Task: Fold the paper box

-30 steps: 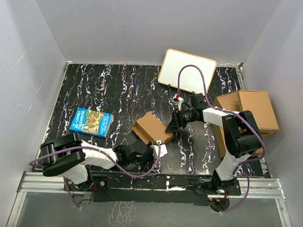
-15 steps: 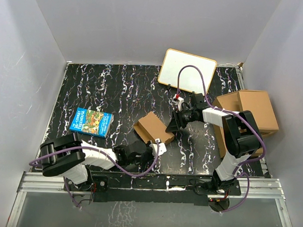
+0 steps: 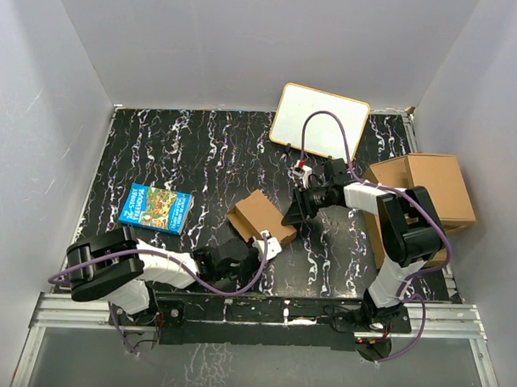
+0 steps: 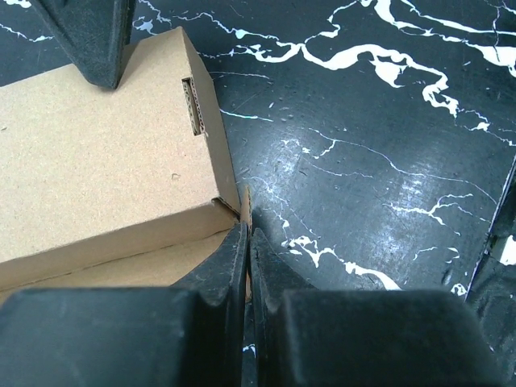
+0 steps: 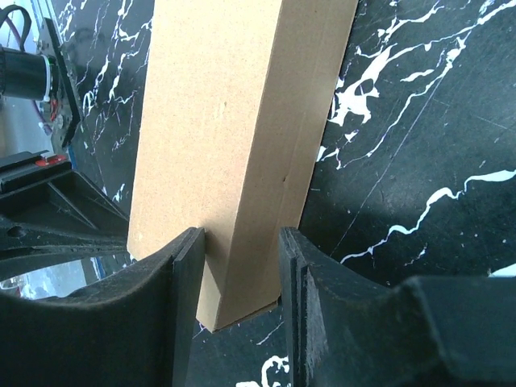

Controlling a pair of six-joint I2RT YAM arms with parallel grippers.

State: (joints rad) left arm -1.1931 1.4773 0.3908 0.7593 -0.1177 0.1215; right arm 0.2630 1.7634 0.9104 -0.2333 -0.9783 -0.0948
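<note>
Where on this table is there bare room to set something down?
Bare: far-left tabletop between the book and back wall, across to the whiteboard. Crowded: the middle, where left gripper and right gripper meet the paper box, and the right edge with stacked boxes.

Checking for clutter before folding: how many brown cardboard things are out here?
2. The paper box lies in the middle, toward the front; a larger cardboard pile sits at the right edge. That pile may hold several boxes.
</note>
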